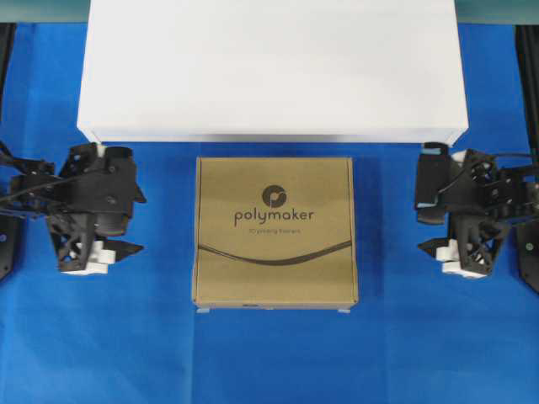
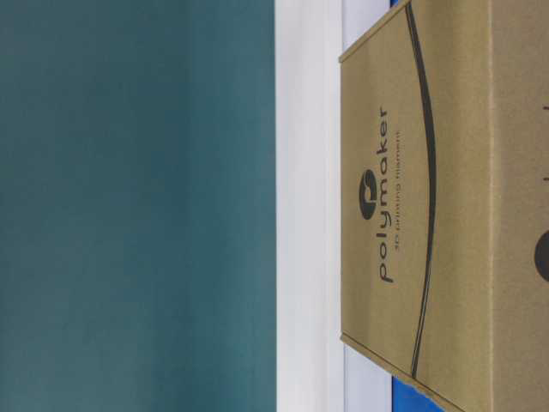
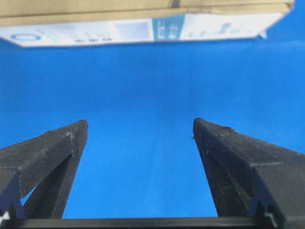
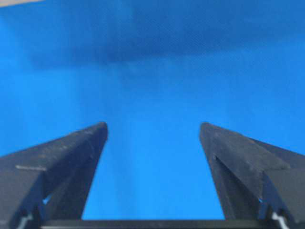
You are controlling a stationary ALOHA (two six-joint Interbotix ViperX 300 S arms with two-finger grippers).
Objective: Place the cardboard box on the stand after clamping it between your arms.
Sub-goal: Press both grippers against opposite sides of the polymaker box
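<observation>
The brown cardboard box (image 1: 276, 231) with the "polymaker" logo lies flat on the blue cloth, just in front of the white stand (image 1: 274, 71). My left gripper (image 1: 140, 223) is open and empty, to the left of the box and apart from it. My right gripper (image 1: 419, 225) is open and empty, to the right of the box and apart from it. In the left wrist view the box's side (image 3: 143, 19) shows ahead of the open left gripper (image 3: 140, 125). In the right wrist view the right gripper (image 4: 153, 126) stands over bare blue cloth. The table-level view shows the box (image 2: 446, 206) and the stand (image 2: 309, 206) sideways.
Blue cloth (image 1: 269, 353) covers the table around the box. Black arm bases stand at the left edge (image 1: 7, 244) and the right edge (image 1: 529, 252). A teal wall (image 2: 137, 206) is behind the stand.
</observation>
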